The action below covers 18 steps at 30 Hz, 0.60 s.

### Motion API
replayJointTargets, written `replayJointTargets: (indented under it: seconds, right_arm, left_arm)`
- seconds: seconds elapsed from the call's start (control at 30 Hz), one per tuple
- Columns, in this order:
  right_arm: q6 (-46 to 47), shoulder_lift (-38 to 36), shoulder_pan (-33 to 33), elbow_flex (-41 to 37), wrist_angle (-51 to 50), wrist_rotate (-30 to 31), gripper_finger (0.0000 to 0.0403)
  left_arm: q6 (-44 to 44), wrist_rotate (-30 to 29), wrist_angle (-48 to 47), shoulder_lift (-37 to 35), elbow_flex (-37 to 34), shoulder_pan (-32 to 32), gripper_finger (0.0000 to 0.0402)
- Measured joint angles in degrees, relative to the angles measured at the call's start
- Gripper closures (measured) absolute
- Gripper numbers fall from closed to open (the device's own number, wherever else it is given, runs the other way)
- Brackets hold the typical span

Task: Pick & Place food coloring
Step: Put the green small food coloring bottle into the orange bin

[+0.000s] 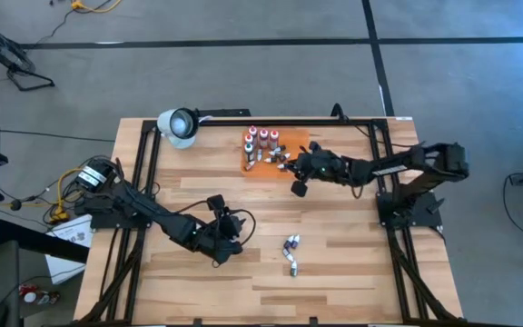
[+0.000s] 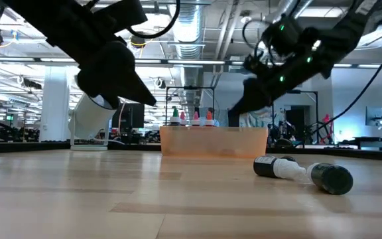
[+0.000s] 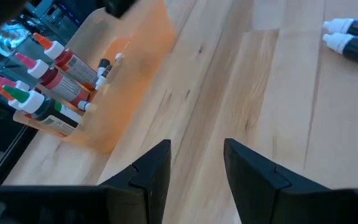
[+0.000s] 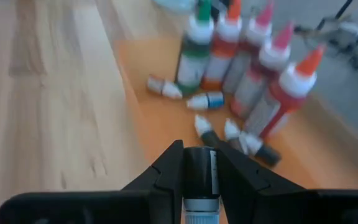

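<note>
Several finger-length bottles (image 4: 241,56) with white caps and coloured tips stand upright on the orange mat (image 1: 284,153) at the far middle of the table. Tiny droppers (image 4: 207,99) lie on the mat beside them. Four more dark droppers (image 1: 292,254) lie on the bare wood nearer the front; they also show in the low view (image 2: 304,172). My right gripper (image 4: 199,163) is over the mat's near edge (image 1: 291,166), shut on a small dark dropper. My left gripper (image 3: 196,163) is open and empty above the wood left of the loose droppers (image 1: 232,227). My right gripper pinches the dark body (image 4: 199,174) of the small dropper between its two fingers. The dropper lies along the fingers, with its white cap end (image 4: 201,216) back toward the wrist. The fingers come from the table's right side, and the dropper is lifted clear above the mat.
A white round lamp-like object (image 1: 178,124) stands at the far left corner of the table. A black frame rail (image 1: 271,118) runs along the far edge behind the mat. Bare wood (image 1: 352,263) lies at the front right.
</note>
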Motion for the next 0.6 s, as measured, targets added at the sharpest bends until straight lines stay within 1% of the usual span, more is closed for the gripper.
replayJointTargets:
  seconds: [0.17,0.37,0.47,0.6]
  right_arm:
    - [0.03,3.6,-3.03,-0.02,2.15,-1.0,0.0332]
    - [1.5,2.89,-4.35,-0.02,2.59,-1.11,0.0325]
    - [1.53,2.88,-4.35,-0.02,2.35,-1.13,0.0305]
    - [1.55,2.96,-4.35,0.0,2.43,-1.13,0.0265]
  left_arm:
    - [-0.28,0.02,0.37,0.01,0.0,0.43,0.0258]
    - [-0.7,0.02,0.38,0.02,0.0,0.4,0.0258]
    - [-0.72,0.1,0.55,0.02,0.0,0.4,0.0258]
    - [-0.74,0.1,0.56,0.02,0.0,0.4,0.0258]
